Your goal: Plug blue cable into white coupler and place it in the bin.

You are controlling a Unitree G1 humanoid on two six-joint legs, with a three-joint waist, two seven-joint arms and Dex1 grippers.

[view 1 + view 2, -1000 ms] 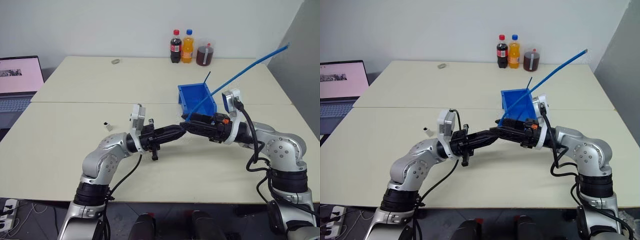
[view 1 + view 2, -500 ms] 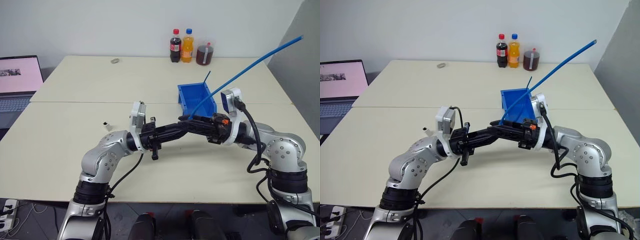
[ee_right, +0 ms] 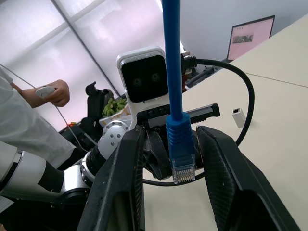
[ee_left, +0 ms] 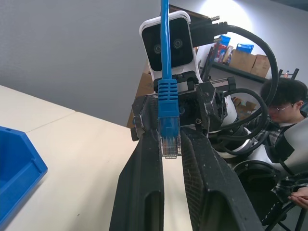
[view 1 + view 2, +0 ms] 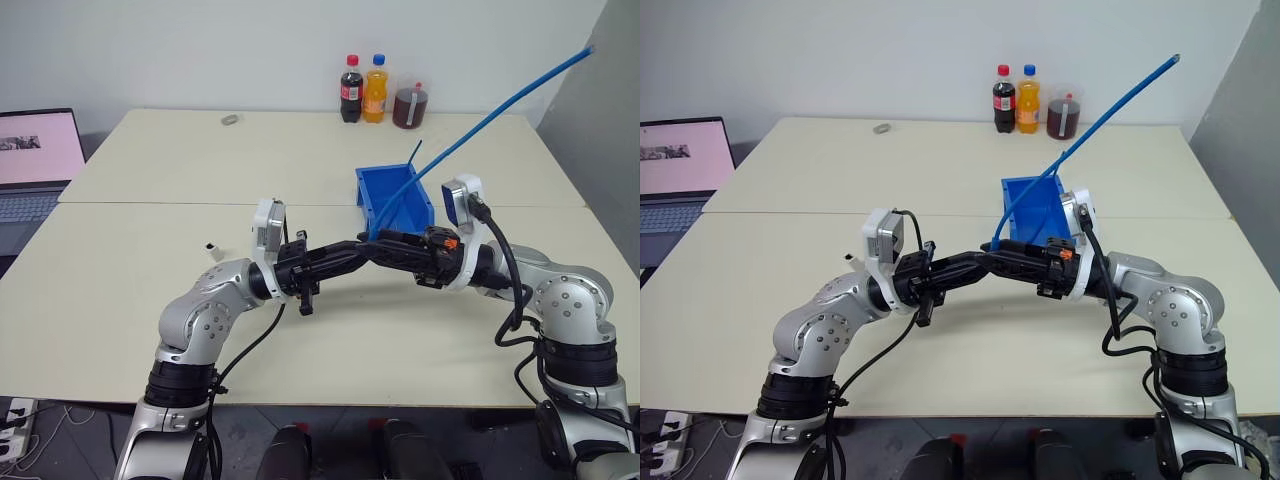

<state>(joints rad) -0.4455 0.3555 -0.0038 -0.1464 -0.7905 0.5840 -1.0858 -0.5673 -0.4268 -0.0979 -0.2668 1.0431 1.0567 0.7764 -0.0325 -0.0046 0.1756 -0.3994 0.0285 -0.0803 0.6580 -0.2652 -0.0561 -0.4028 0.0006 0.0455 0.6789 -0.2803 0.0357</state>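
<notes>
The blue cable [image 5: 480, 125] slants up over the bin [image 5: 393, 198], its plug [image 4: 169, 130] pinched between the left gripper's [image 5: 362, 247] closed fingers. The right gripper [image 5: 385, 243] meets it tip to tip, fingers [image 3: 226, 183] apart around the plug. The white coupler [image 5: 212, 248] lies on the table [image 5: 120, 300], well apart

Left gripper [image 5: 352, 252] clamped — right gripper [image 5: 383, 243] tip-to-tip, half-spread.

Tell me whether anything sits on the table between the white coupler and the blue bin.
Nothing lies on the table between the white coupler and the bin. Above that stretch, though, the left gripper and right gripper meet, holding the blue cable, so the arms hang over the direct path.
</notes>
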